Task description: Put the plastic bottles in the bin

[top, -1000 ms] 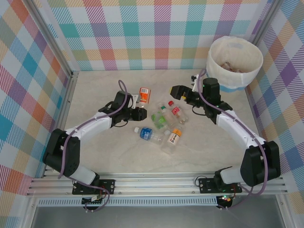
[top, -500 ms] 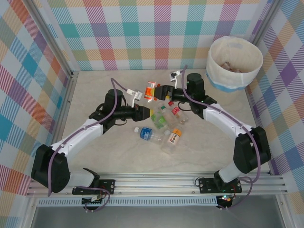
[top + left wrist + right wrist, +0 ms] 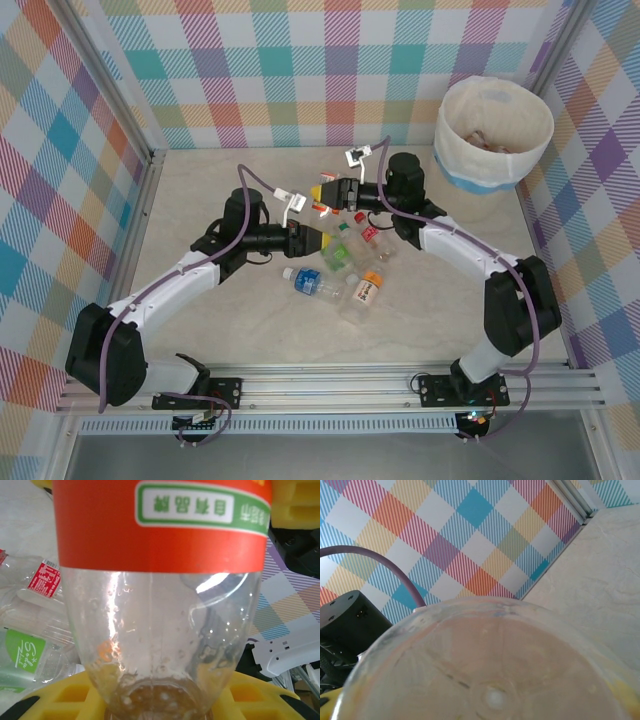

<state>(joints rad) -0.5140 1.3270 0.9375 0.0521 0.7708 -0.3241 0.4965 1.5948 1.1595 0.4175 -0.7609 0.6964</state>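
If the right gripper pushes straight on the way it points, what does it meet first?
The orange-labelled bottle: its clear base sits right in front of the right gripper, with the left gripper probably beyond it.

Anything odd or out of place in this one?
One oddity: the orange-label bottle is clamped in the left gripper while the right gripper sits around its other end. It looks like a handover. Nothing looks spilled or damaged.

An orange-label bottle (image 3: 321,194) (image 3: 160,605), clear-bodied, is held level above the counter (image 3: 450,290). Beneath it, a green-label bottle (image 3: 338,252), red-label bottle (image 3: 371,234), blue-label bottle (image 3: 308,283) and orange-capped bottle (image 3: 367,289) lie clustered on their sides. The cream, blue-banded bin (image 3: 480,165) stands upright at the far right.
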